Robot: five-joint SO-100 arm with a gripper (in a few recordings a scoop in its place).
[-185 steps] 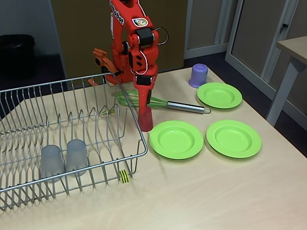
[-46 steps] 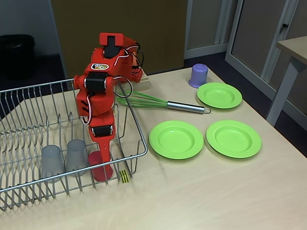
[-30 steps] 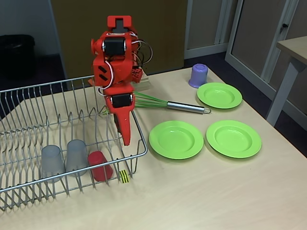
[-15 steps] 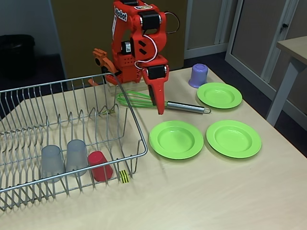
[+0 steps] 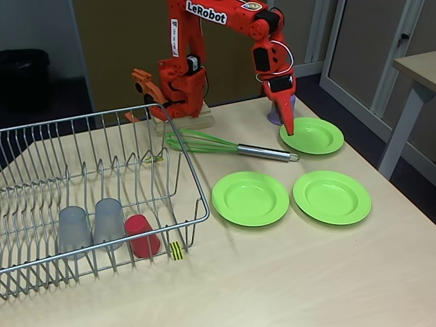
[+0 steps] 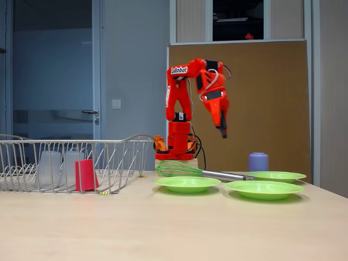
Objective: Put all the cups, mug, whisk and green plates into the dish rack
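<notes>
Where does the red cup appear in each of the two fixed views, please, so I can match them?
In a fixed view, looking down: the red cup sits lower left, inside the dish rack, right of two grey cups.
In a fixed view, from table height: the red cup stands at left, behind the rack's wires.
Shared landmark: the striped tag beside it.

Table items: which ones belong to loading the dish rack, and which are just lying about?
Job: dish rack, grey cups, red cup, purple mug, whisk, green plates.
Lying about: the neighbouring table; nothing else stray on this table.
</notes>
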